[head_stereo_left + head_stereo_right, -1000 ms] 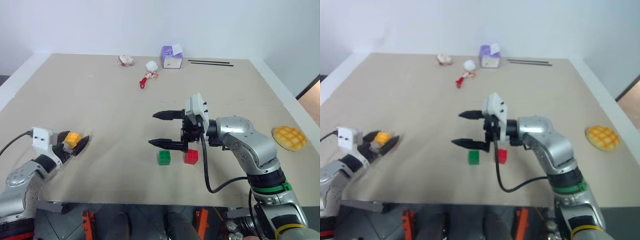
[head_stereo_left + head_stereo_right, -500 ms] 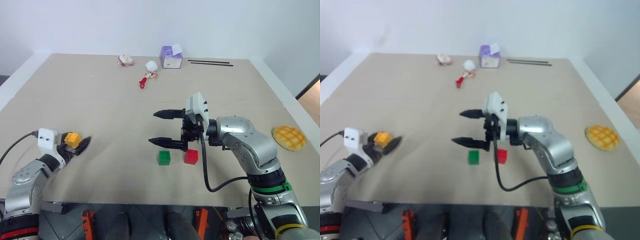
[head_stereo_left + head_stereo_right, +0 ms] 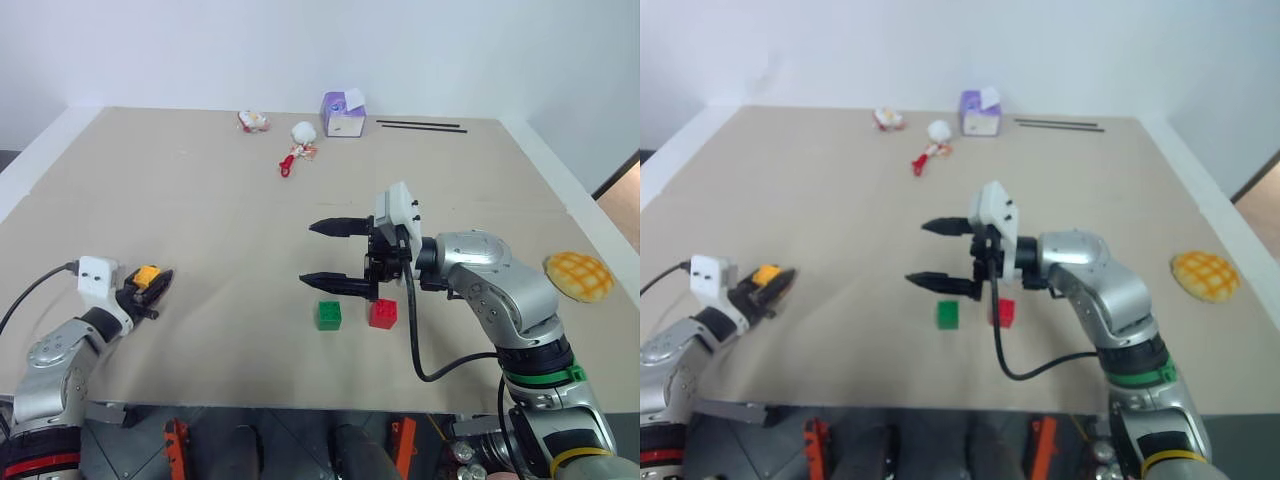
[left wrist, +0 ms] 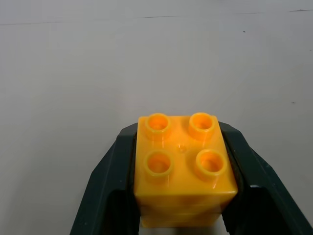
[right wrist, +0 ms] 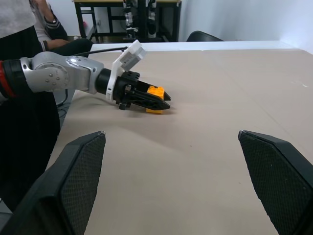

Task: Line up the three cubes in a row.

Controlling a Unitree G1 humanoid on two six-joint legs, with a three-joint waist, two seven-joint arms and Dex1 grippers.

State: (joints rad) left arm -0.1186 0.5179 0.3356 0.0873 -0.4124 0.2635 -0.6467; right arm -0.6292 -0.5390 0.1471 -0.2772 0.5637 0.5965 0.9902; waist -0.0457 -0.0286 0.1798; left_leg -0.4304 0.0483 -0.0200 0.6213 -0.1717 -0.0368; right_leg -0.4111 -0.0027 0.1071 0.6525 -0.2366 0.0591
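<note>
**Reader:** While the robot looks down over the beige counter, where are the three cubes?

**Describer:** Seen from the head camera, with twelve o'clock at the far edge, the yellow-orange cube sits at about eight o'clock, near the counter's left side. The left end effector is clamped on it, one black finger pressed to each side; the wrist camera shows its four studs facing up. The green cube and the red cube stand close together but not touching, a little toward six o'clock from the centre, green to the left of red, well apart from the yellow-orange one.

**Reader:** And the other arm?

**Describer:** The right end effector hangs just above and behind the green and red cubes, pointing toward nine o'clock. Its two fingers are spread wide, with nothing between them.

**Reader:** Anything else on the counter?

**Describer:** At twelve o'clock, by the far edge, stands a purple-and-white box. Just left of it lie a small white ball-like thing, a small red item and a red-and-white toy. Two thin black sticks lie to the right of the box. At three o'clock, near the right edge, rests a round yellow crosshatched bun. A person in dark clothes shows beyond the counter in the right wrist camera.
</note>
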